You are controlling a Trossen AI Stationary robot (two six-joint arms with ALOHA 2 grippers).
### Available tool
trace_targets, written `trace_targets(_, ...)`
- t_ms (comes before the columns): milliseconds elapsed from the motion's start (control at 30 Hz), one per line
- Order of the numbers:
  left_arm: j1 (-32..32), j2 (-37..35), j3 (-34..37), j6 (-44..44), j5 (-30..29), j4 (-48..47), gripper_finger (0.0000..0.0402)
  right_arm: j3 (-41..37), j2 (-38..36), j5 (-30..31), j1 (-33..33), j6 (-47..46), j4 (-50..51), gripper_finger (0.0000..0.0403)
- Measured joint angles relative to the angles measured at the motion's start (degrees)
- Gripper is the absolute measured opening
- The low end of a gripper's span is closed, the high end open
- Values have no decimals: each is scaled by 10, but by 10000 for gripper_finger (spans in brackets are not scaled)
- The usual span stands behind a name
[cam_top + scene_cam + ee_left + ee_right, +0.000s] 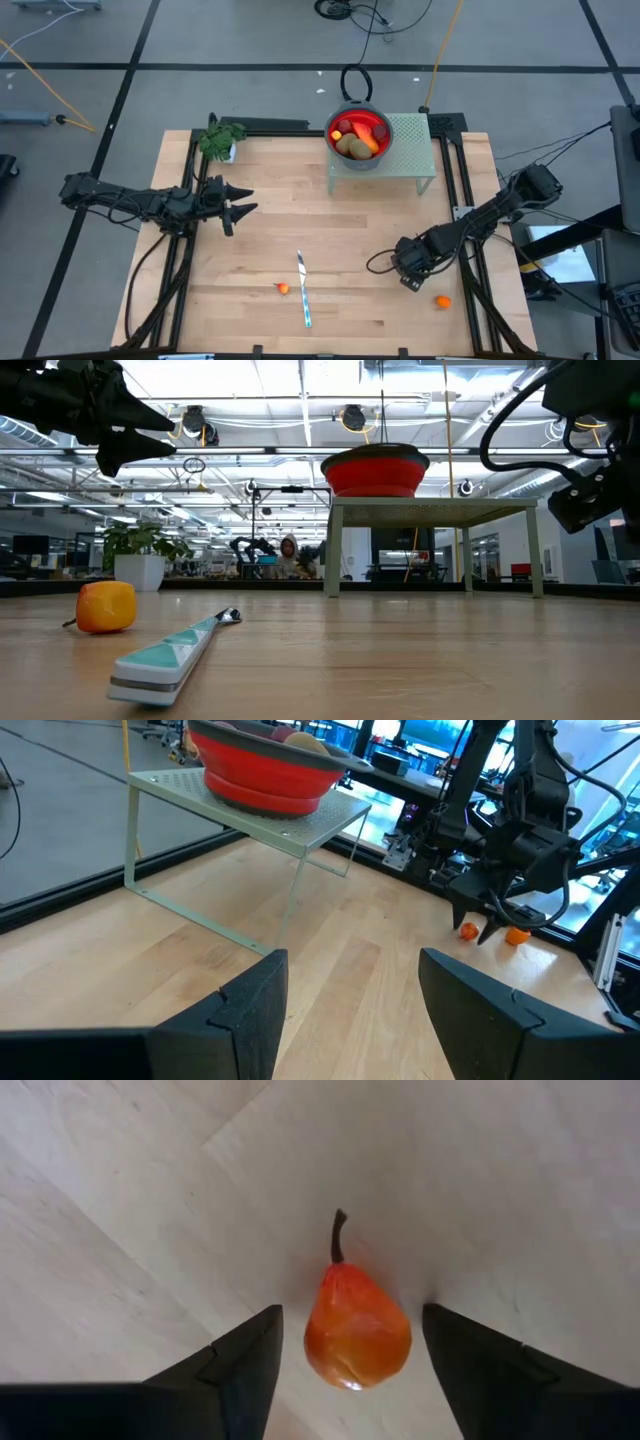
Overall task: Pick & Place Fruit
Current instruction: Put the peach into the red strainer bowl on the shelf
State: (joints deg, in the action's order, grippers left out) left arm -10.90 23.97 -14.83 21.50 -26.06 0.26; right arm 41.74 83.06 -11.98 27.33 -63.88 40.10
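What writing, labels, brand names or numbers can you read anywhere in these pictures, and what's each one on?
None can be read.
The red bowl, the green rack, the knife, the pear-shaped fruit and the orange fruit carry no print that shows.
The screens and signs in the room behind the table, in the low view, are too small and blurred to read.
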Motion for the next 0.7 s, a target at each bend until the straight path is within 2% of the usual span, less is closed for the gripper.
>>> trace_targets(533, 0, 0, 0, -3, 0, 0, 225, -2, -3, 2, 0, -13, 2, 148)
trace_targets(700, 0, 0, 0, -3, 0, 0, 225, -3, -26, -1, 0, -13, -6, 122)
